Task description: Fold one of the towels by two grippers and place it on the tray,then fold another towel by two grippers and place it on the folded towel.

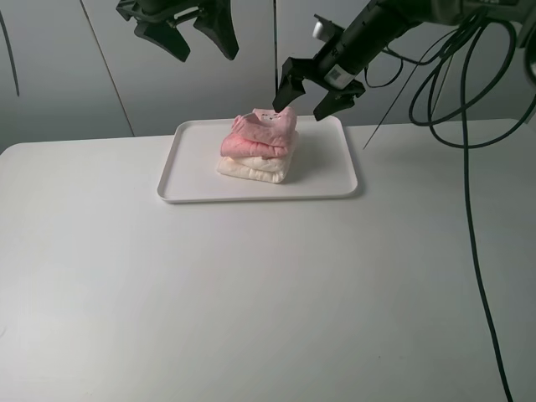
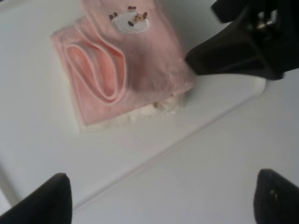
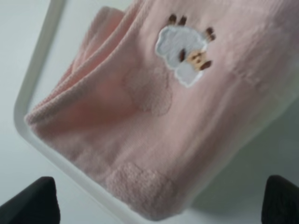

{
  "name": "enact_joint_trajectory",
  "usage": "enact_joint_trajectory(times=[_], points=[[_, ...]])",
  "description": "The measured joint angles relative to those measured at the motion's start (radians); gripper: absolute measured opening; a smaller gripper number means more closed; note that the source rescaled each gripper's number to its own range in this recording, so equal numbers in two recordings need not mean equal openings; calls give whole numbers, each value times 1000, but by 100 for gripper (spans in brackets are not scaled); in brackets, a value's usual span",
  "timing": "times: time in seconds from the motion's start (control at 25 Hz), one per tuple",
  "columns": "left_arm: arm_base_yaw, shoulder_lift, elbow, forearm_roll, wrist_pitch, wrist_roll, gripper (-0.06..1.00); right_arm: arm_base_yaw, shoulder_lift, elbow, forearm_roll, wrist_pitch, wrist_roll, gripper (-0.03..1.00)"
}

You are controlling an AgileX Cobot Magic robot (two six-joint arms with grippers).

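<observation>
On the tray point(image 1: 180, 188), near the tabletop's far edge, both towels sit stacked.
The pink towel point(image 1: 261, 138) lies folded on the cream towel point(image 1: 251, 167), as the job asks. Right hand point(image 1: 318, 90) hangs just above, fingers apart, holding nothing. Left hand point(image 1: 188, 33) waits higher, fingers apart too.

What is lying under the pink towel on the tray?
Under the pink towel lies the folded cream towel, resting on the white tray. Only the cream towel's side edges show; its top face is covered by the pink one.
</observation>
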Motion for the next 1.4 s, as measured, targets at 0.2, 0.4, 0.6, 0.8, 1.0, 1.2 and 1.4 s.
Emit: enact_joint_trajectory(times=[0.2,0.4,0.6,0.8,1.0,1.2,1.4], points=[[0,-86,22,111,0,-2,100,0,-160,27,-271,27,84,93],[0,-258,206,261,-3,-36,100,0,-411,319,-372,-91,114,93],[0,-516,528,382,-62,-147,100,0,-734,799,-418,-239,125,93],[-2,-811,817,444,-98,-237,100,0,-1041,1123,-429,-237,126,99],[-2,-1056,1090,510,-86,-337,100,0,-1348,1310,-429,-214,150,100],[-2,-1322,1262,447,-78,-361,100,0,-1646,1393,-429,-171,193,100],[-2,-1568,1341,368,-65,-363,100,0,-1891,1401,-434,-73,208,100]])
